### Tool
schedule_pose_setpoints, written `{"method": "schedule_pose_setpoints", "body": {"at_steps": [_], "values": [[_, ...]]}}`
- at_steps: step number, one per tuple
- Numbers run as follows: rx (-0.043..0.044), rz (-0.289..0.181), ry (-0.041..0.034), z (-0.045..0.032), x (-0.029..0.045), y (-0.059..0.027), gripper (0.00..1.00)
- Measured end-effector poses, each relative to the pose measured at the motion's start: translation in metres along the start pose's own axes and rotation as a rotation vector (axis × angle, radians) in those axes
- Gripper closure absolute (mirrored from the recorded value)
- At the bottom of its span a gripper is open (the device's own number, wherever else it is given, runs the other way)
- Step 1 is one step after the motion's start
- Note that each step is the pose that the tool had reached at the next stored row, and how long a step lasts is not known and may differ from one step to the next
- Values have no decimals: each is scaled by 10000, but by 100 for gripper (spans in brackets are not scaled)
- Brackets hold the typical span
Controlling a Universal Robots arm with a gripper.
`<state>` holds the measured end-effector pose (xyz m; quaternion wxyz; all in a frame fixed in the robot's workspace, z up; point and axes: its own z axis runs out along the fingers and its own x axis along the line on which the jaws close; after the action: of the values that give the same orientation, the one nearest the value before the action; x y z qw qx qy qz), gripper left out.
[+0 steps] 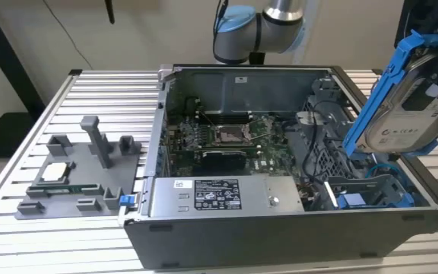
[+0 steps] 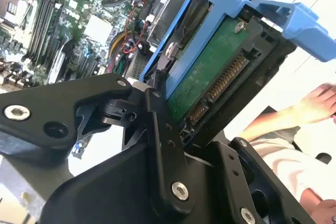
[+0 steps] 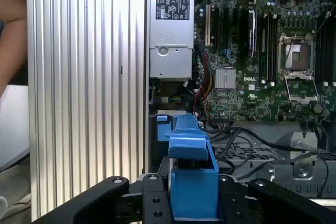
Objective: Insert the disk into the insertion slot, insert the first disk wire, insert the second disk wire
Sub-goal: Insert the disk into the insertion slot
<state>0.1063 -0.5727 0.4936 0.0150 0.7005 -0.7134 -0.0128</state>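
Note:
The disk (image 1: 405, 111), a silver drive with a white label in a bright blue carrier, hangs tilted above the open computer case's right end in the exterior view. My gripper (image 1: 432, 63) is shut on it. The second wrist view shows the disk's green circuit side and connector (image 2: 210, 77) clamped between my black fingers (image 2: 157, 124). In the first wrist view the blue carrier (image 3: 191, 177) stands between the fingers. The insertion slot (image 1: 371, 197), a grey bay with blue clips, sits below the disk at the case's front right corner. A blue cable (image 1: 386, 166) loops beside it; I cannot tell which cables are the disk wires.
The case holds a motherboard (image 1: 230, 137) and a silver labelled power-supply box (image 1: 219, 197). A grey fixture (image 1: 78, 171) with a chip stands on the slatted table at the exterior view's left. A person's hand (image 2: 315, 103) and arm (image 3: 10, 30) are beside the table.

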Motion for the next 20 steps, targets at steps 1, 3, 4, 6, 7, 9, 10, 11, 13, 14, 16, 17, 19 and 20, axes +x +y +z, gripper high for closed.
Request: {"method": "schedule_pose_setpoints", "body": {"at_steps": [1,3,4,6,7,9,10,11,13,14,16,17,19,20], "values": [[0,0,-1,3,0,0,100],[0,0,0,10,0,-1,100],[0,0,0,13,0,-2,100],[0,0,0,19,0,-3,100],[0,0,0,22,0,-3,100],[0,0,1,28,0,-4,100],[0,0,0,32,0,-5,100],[0,0,-1,36,1,-5,100],[0,0,0,41,1,-6,100],[0,0,-1,44,1,-7,100],[0,0,-1,49,1,-8,100],[0,0,0,52,1,-8,100],[0,0,-1,62,3,-10,100],[0,0,-1,70,4,-11,100]]}}
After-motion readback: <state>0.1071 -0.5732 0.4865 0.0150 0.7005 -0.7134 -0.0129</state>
